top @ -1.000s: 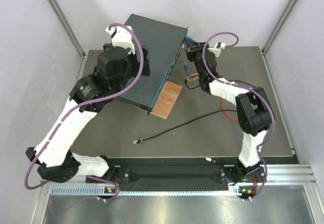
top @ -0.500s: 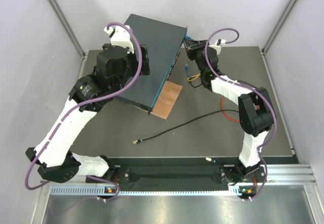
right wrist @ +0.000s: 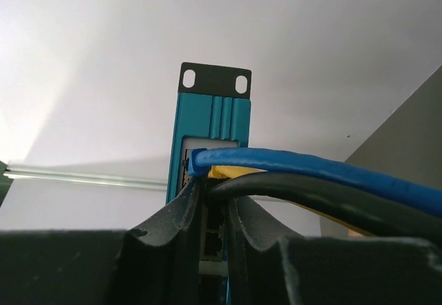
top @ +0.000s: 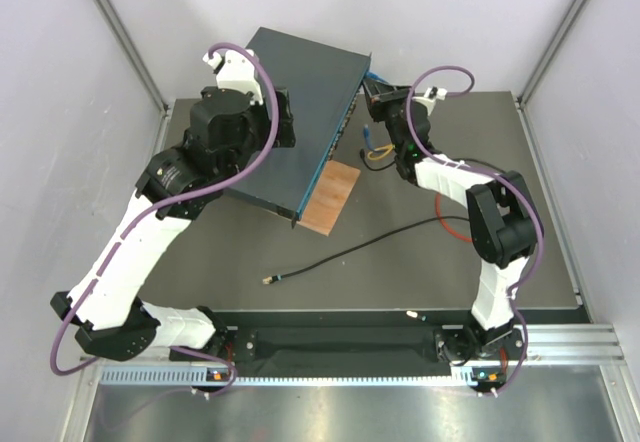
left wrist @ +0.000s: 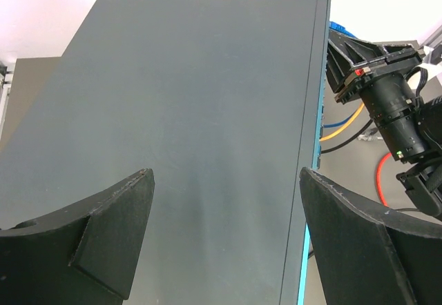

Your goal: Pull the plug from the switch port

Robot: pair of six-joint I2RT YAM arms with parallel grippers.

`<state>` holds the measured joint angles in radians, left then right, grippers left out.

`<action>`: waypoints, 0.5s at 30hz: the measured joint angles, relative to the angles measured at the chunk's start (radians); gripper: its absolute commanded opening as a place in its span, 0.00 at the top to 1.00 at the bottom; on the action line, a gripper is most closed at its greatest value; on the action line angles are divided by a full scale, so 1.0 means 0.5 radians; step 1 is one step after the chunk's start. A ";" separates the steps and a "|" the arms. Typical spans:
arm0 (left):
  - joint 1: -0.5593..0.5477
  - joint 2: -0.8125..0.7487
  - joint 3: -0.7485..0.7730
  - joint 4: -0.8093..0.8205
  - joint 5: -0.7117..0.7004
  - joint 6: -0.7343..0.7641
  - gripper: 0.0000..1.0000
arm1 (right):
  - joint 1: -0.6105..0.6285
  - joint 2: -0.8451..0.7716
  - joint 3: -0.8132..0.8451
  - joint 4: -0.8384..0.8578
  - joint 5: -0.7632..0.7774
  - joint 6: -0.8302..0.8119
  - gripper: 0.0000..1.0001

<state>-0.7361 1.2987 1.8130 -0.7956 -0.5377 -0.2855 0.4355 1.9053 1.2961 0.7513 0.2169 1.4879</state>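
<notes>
The switch (top: 305, 92) is a flat dark blue-grey box lying at an angle at the back; its teal port face (right wrist: 210, 119) looks toward my right arm. My left gripper (top: 281, 122) hovers over its top, fingers wide open with only the lid (left wrist: 207, 112) between them (left wrist: 226, 239). My right gripper (top: 372, 105) is at the port face. Its fingers (right wrist: 213, 193) stand almost together, pinching the end of the black cable (right wrist: 311, 201) where its plug (right wrist: 218, 188) enters a port. A blue cable (right wrist: 311, 168) and a yellow plug (right wrist: 231, 173) sit just above.
A brown board (top: 330, 195) lies against the switch's near corner. A loose black cable (top: 350, 255) runs across the mat to a free connector (top: 267, 279). A red cable (top: 455, 228) loops by the right arm. Grey walls stand close on both sides.
My right gripper has stayed at the port face and its fingers have narrowed onto the black plug. The left arm and the switch have not moved.
</notes>
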 measured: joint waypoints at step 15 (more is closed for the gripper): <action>0.021 0.018 0.000 -0.040 0.043 -0.018 0.09 | -0.032 -0.013 0.048 -0.114 -0.052 0.014 1.00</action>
<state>-0.7258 1.3075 1.8130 -0.8158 -0.5163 -0.2943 0.4194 1.8988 1.3201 0.6941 0.1909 1.4948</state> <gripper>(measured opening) 0.908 0.160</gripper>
